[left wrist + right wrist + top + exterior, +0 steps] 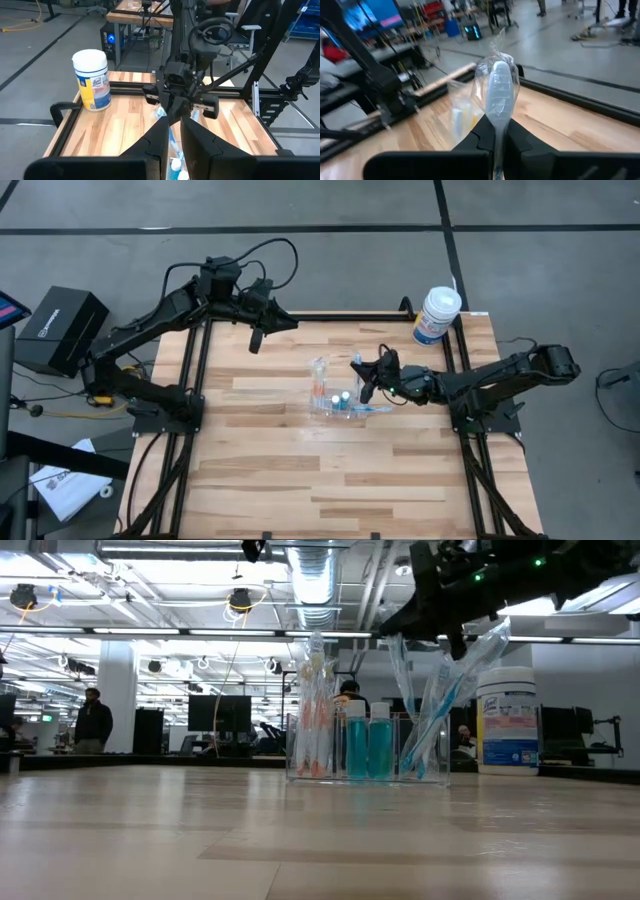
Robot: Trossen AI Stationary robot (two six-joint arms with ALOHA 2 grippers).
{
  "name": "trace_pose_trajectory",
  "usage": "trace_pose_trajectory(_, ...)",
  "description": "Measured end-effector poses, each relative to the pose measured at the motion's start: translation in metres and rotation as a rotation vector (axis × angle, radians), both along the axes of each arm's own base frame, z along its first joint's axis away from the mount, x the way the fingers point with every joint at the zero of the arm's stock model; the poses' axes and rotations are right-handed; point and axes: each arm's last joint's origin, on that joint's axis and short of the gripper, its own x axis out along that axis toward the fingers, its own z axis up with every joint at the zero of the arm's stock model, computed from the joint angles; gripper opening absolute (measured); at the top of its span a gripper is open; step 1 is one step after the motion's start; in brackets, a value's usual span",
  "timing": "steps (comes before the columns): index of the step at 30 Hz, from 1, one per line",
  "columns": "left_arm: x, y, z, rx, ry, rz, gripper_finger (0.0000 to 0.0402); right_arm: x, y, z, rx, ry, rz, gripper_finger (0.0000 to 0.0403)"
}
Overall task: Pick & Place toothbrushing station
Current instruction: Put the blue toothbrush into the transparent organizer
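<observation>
Standing mid-bench, the toothbrushing station [332, 398] looks light, rigid and slippery; grip its cup wall. Right gripper [496, 131] fingers pinch a wrapped toothbrush [497, 97] above it. Left gripper [256, 340] waits nearly closed, empty.

The table [300, 450] is showing pale, smooth wooden planks inside a matt black metal frame. On it, the toothbrushing station [335, 402] is looking like clear, glossy plastic. Beside the table's far corner, the white canister [437, 315] is appearing smooth plastic.
</observation>
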Motion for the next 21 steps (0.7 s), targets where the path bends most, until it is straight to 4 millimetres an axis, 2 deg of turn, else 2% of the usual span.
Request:
trace_pose_trajectory(8, 0.0, 0.0, 0.0, 0.0, 0.0, 0.0, 0.0043, -0.0028, 0.0008, -0.0017, -0.027, -0.036, 0.012, 0.0016)
trace_pose_trajectory(17, 0.0, 0.0, 0.0, -0.001, 0.0, 0.0, 0.0043, -0.0027, 0.001, -0.0008, -0.034, -0.041, 0.017, 0.0015)
trace_pose_trajectory(21, 0.0015, 0.0008, -0.0017, -0.005, 0.006, 0.0, 0.0043, -0.0025, 0.001, 0.0004, -0.033, -0.054, 0.017, 0.0034)
